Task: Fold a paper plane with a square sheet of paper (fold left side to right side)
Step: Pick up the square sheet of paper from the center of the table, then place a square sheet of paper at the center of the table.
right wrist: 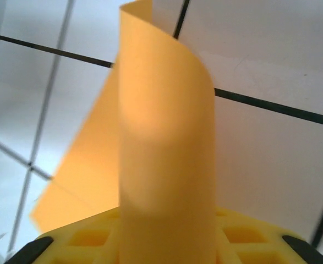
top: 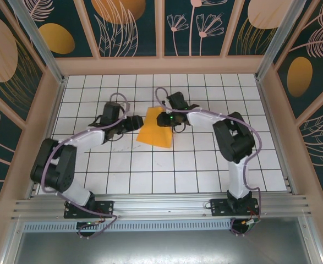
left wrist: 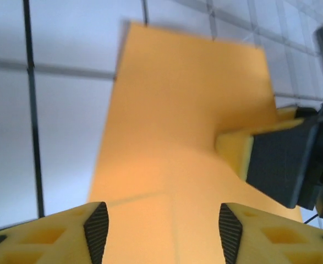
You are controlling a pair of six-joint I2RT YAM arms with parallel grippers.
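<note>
The square sheet of paper (top: 154,133) lies between the two hands on the tiled table (top: 216,165). The left gripper (left wrist: 161,223) hovers over the near-left edge with its fingers well apart, gripping nothing, and the sheet runs flat away from them. The right gripper (top: 169,119) sits at the opposite edge. There the paper curls up in front of its wrist camera and hides the gap between its fingers, so it cannot be told whether they pinch.

The sheet looks very light, thin and floppy. It will likely bend under its own weight, slide on the smooth tiles and crease wherever it is squeezed. An edge or corner close to a fingertip seems the best hold, with the other hand pinning the sheet.
</note>
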